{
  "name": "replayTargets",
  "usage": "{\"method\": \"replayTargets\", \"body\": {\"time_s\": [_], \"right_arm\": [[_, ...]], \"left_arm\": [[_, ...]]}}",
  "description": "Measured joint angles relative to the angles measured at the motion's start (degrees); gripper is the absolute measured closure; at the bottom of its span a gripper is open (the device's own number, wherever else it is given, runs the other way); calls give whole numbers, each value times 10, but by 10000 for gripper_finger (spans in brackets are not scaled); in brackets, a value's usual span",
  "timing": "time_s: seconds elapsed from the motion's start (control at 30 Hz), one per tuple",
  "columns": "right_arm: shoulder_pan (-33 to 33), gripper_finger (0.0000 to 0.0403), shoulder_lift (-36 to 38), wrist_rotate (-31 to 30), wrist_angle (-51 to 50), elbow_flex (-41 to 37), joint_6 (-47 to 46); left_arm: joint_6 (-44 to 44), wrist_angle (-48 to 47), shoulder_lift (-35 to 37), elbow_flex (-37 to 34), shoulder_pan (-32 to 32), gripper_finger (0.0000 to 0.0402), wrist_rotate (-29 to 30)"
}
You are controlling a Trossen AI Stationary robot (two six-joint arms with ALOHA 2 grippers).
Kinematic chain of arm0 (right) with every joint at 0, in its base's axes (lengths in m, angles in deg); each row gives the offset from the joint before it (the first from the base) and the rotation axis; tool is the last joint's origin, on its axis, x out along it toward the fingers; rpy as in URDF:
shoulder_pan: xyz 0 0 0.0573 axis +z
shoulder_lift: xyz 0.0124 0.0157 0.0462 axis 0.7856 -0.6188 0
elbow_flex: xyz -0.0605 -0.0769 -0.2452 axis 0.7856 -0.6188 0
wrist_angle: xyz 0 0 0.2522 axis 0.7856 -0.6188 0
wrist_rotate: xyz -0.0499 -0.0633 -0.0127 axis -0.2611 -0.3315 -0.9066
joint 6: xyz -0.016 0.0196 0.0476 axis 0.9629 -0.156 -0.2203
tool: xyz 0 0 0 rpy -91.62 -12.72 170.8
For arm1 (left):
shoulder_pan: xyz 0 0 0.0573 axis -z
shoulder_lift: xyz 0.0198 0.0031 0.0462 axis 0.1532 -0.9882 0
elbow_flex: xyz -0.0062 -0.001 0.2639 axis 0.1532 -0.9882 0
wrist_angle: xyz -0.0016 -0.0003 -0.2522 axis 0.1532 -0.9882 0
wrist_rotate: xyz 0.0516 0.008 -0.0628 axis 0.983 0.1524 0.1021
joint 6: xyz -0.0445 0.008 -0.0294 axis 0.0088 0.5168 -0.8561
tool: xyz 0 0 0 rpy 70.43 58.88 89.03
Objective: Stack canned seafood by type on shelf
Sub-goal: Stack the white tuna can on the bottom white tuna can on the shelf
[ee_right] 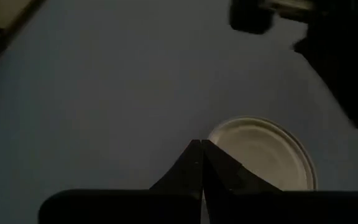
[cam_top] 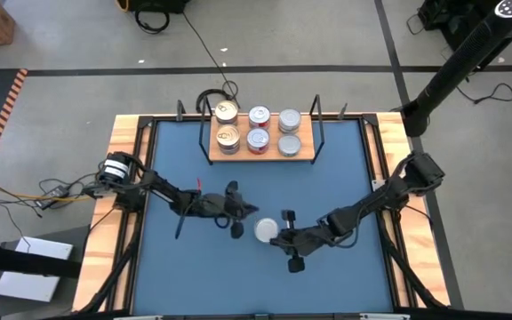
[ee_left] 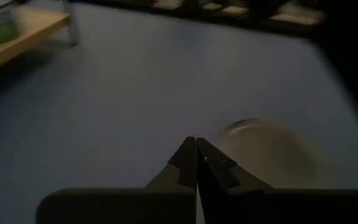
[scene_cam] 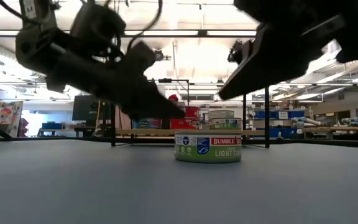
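— Canned seafood: one loose tin [cam_top: 265,230] low centre on blue worktop [cam_top: 176,276], flanked by left hand [cam_top: 236,220] and right hand [cam_top: 285,238], both pinched shut, holding nothing.
— Farther up?
— Shelf [cam_top: 260,148] at upper centre, six tins on it.
— Risk?
— Closed fingers could nudge or skid the tin instead of gripping; must open first. Could also collide, being so near each other.

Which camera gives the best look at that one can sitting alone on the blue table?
The low view: the lone can shows side-on with a readable label. The high view shows only its pale lid between the grippers; both wrist views show its lid dimly.
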Motion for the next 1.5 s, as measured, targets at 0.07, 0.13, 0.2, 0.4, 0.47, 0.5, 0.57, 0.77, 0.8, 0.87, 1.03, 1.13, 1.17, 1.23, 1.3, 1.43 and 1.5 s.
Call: {"method": "replayTargets", "body": {"time_s": [0.07, 0.13, 0.2, 0.4, 0.47, 0.5, 0.57, 0.77, 0.8, 0.87, 1.03, 1.13, 1.17, 1.23, 1.3, 1.43, 1.5], "right_arm": [[-9, 392, -7, 12, 0, 0, -3], [-16, 392, -7, 23, -5, 0, -4], [-22, 392, -7, 46, -11, 0, -7], [-24, 393, -7, 93, -65, 0, -8], [-24, 393, -7, 97, -68, -1, -6], [-25, 393, -7, 102, -68, -1, -4], [-26, 393, -7, 106, -68, -1, 1], [-35, 393, -14, 107, -59, -1, 6], [-36, 393, -16, 108, -59, -1, 7], [-39, 393, -32, 115, -48, -1, 17], [-39, 393, -54, 110, -37, -1, 26], [-42, 393, -63, 105, -30, -1, 21], [-43, 393, -64, 104, -30, -1, 22], [-47, 393, -64, 95, -28, -1, 20], [-50, 393, -61, 79, -27, -1, 20], [-56, 393, -50, 75, -27, 0, 17], [-58, 393, -41, 76, -24, -1, 14]], "left_arm": [[-1, -1, -9, -7, -12, 398, 13], [-1, -10, -20, -7, -20, 398, 15], [1, -14, -32, -1, -24, 398, 3], [20, -14, -56, 12, -24, 398, -8], [30, -14, -56, 12, -23, 398, -10], [35, -14, -56, 12, -23, 398, -10], [47, -13, -56, 12, -23, 398, -13], [58, -11, -56, 12, -23, 398, -23], [58, -9, -56, 12, -21, 398, -23], [58, -6, -56, 12, -18, 398, -22], [60, -8, -56, 13, -12, 398, -21], [64, -6, -60, 19, -9, 398, -21], [65, -7, -64, 21, -8, 398, -20], [66, -5, -76, 31, -8, 398, -20], [65, -7, -92, 39, -7, 398, -23], [66, -5, -118, 54, -7, 398, -21], [71, -2, -123, 56, -7, 398, -21]]}}
